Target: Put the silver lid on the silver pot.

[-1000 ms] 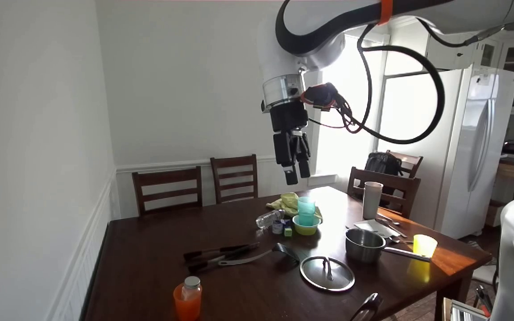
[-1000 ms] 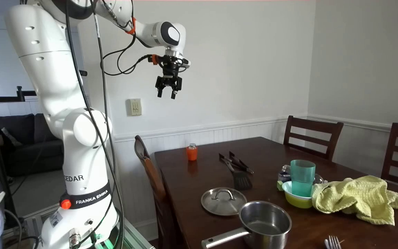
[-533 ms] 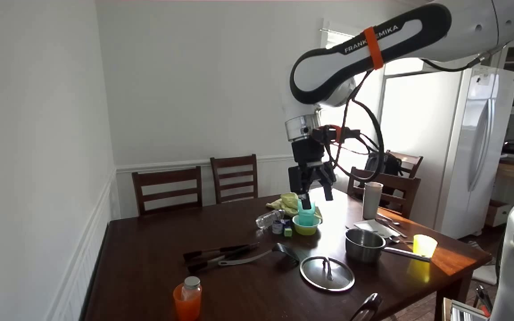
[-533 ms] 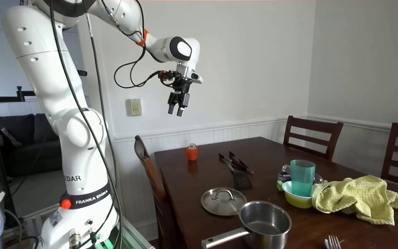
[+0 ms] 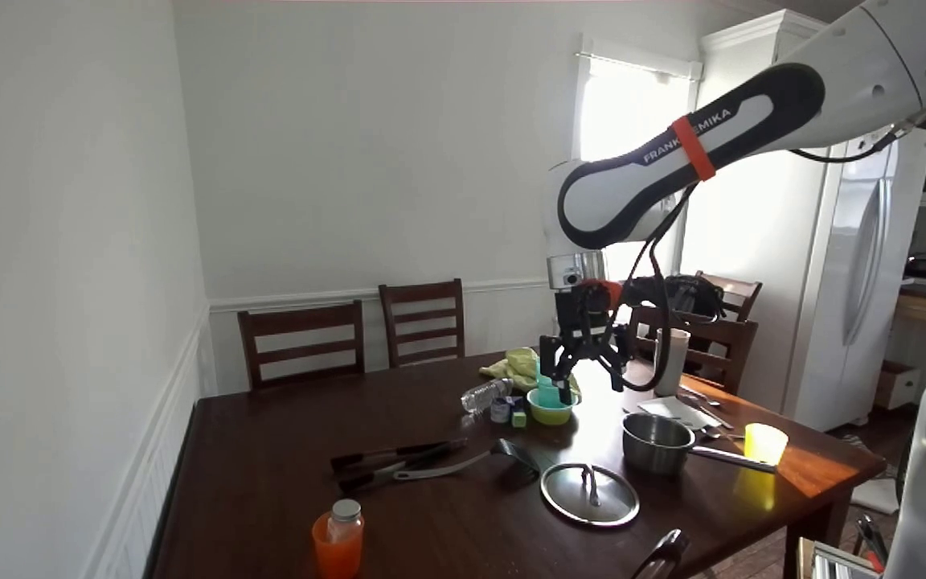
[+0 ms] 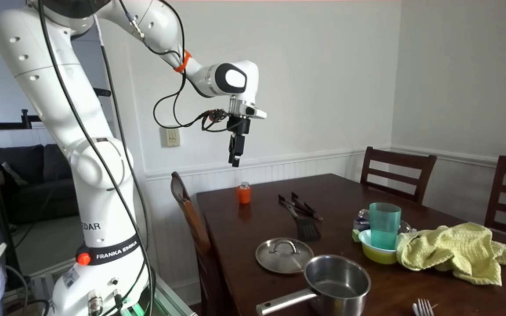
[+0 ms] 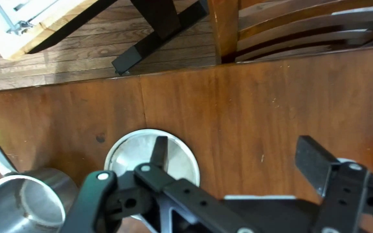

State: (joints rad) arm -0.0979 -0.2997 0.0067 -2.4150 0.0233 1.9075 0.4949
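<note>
Low and right of center in an exterior view, the lid [image 5: 571, 492] lies flat on a dark table [image 5: 447, 539], its loop handle facing up. Just beside it, a little higher and farther right, the pot [image 5: 653, 458] stands upright, its long handle pointing to the right side of the frame. An arm [image 5: 752, 121] reaches in from the upper right. Its black gripper [image 5: 592, 392] points down in the air, right of center, with the two fingers spread wide and a gap between them. At bottom left, an orange cup [image 5: 338, 556] holds a capped bottle [image 5: 344, 524]. At far right stands a yellow cup [image 5: 765, 444].

From an exterior view with the arm at left, the gripper is turned side-on near the center, so its spread cannot be judged there. Lower down, the pot overlaps the lid's edge from this angle. Above the lid lie a spatula [image 6: 308, 230] and tongs [image 6: 305, 205]. At right, a teal cup [image 6: 384, 224] stands in a bowl [image 6: 377, 254], next to a crumpled yellow towel [image 6: 459, 252].

Seen from the wrist, the lid is at lower middle, partly hidden behind a finger, and the pot is at lower left. A strip of table separates them.
</note>
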